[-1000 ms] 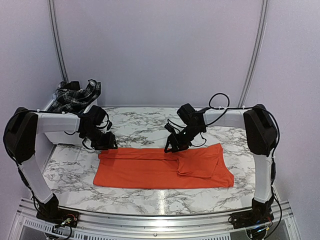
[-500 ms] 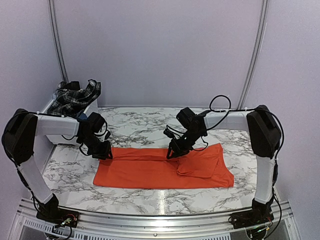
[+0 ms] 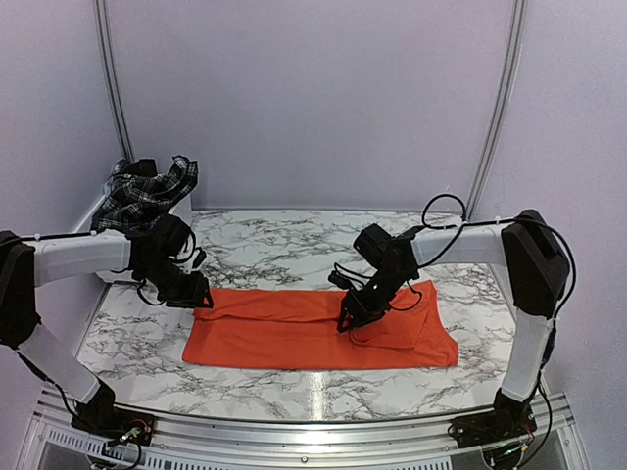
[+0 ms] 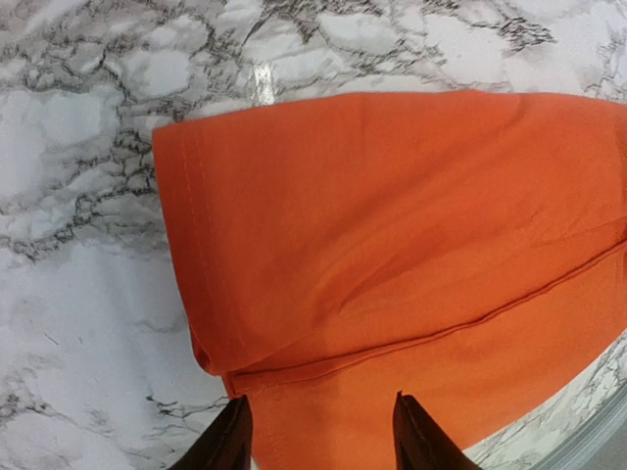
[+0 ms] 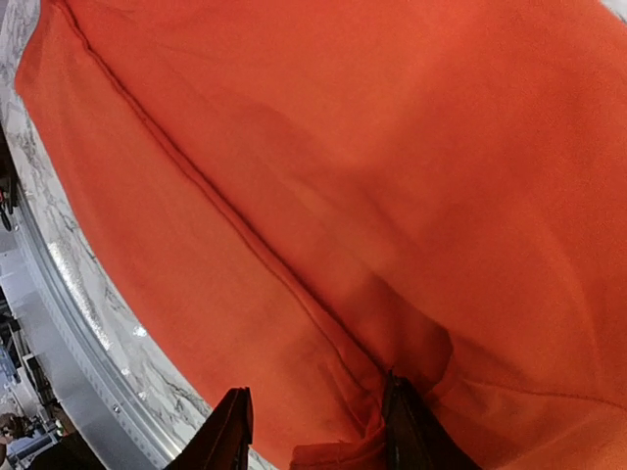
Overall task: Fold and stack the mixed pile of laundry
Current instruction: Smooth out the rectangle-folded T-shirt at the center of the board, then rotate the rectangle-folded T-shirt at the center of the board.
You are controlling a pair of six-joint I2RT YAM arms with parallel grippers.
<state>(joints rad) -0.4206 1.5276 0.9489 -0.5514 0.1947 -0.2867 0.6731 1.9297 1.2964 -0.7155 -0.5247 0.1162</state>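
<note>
The orange T-shirt (image 3: pixel 284 338) lies flat on the white, grey-veined marble tabletop (image 3: pixel 274 245), near the front edge. It is folded into a long, low band with one layer lapped over another. Its knit is smooth and matte. The left wrist view shows a stitched hem down the short end and a raised seam line across the lower layer.

The black-and-white plaid piece (image 3: pixel 147 186) is heaped, crumpled, in the white bin (image 3: pixel 180 210) at the far left corner.

The left gripper (image 3: pixel 193 297) sits at the shirt's far left corner. Its dark fingers (image 4: pixel 235 441) are spread apart, with the folded edge lying between them unpinched. The right gripper (image 3: pixel 348 320) presses down on the middle of the band, also with its fingers parted. The cloth puckers into a small ridge against one finger.

Compared with a second ago, the left arm has swung outward and its gripper has slid slightly left along the far edge. The right gripper has come from the far edge toward the shirt's centre. The shirt's outline is much the same.
</note>
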